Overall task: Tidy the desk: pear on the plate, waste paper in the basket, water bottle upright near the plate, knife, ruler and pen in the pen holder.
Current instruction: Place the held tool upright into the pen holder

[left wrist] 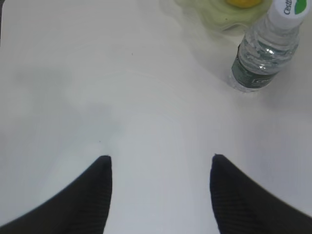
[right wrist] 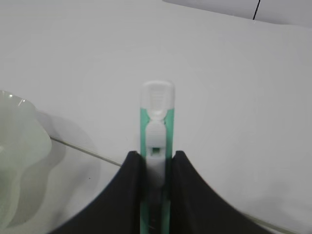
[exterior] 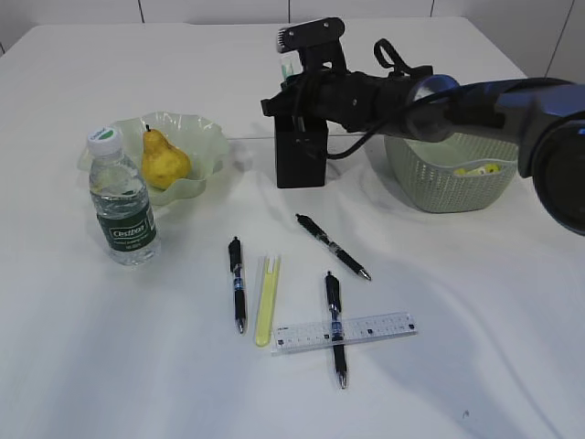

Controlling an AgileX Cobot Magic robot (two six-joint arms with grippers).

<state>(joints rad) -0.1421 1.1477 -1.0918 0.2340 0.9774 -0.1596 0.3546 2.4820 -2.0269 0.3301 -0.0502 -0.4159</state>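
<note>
My right gripper (exterior: 292, 84) (right wrist: 155, 156) is shut on a green and white knife (right wrist: 157, 97), held upright just above the black pen holder (exterior: 302, 163). The yellow pear (exterior: 163, 160) lies on the pale green wavy plate (exterior: 206, 137). The water bottle (exterior: 123, 203) stands upright in front of the plate. The yellow waste paper (exterior: 480, 169) lies in the green basket (exterior: 443, 187). The clear ruler (exterior: 345, 332) lies on the table over a pen (exterior: 335, 327). My left gripper (left wrist: 161, 158) is open and empty over bare table, with the bottle (left wrist: 265, 53) ahead to its right.
Two more pens (exterior: 237, 283) (exterior: 333, 246) and a yellow-green knife-like strip (exterior: 267, 300) lie on the white table near the ruler. The right arm reaches across above the basket. In the right wrist view the plate's rim (right wrist: 19, 146) shows at the left.
</note>
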